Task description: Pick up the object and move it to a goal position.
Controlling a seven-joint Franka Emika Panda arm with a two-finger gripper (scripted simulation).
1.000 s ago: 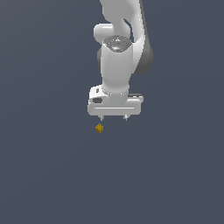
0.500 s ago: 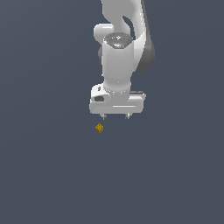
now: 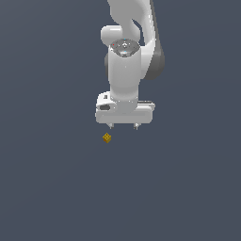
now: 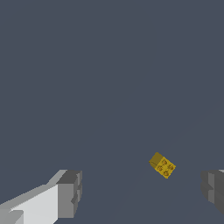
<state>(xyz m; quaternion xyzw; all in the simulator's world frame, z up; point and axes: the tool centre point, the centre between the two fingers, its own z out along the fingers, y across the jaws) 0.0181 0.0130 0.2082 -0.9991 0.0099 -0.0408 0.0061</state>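
- tool (image 4: 142, 192) spread wide, holding nothing; grey fingertips (image 4: 70, 192) show in the wrist view with bare counter (image 4: 109, 65) between them
- cube (image 4: 162, 165) sits in that gap, but off-centre, nearer one fingertip than the other, and turned askew to the jaw line
- exterior view: cube (image 3: 107, 137) rests on the counter (image 3: 47, 188) just beyond the tool (image 3: 124, 126), off toward that view's left of the tool's centre, not touching it
- step in hand, by my read: approach and line up, grasp not yet begun
- to do it well: shift the tool sideways until the cube is midway between the fingertips, twist the wrist so the pads meet flat faces rather than corners
- then drop straight down, stop short of the counter, close gently; cube is tiny, a corner pinch would likely flick it away
- no goal marker visible in either view
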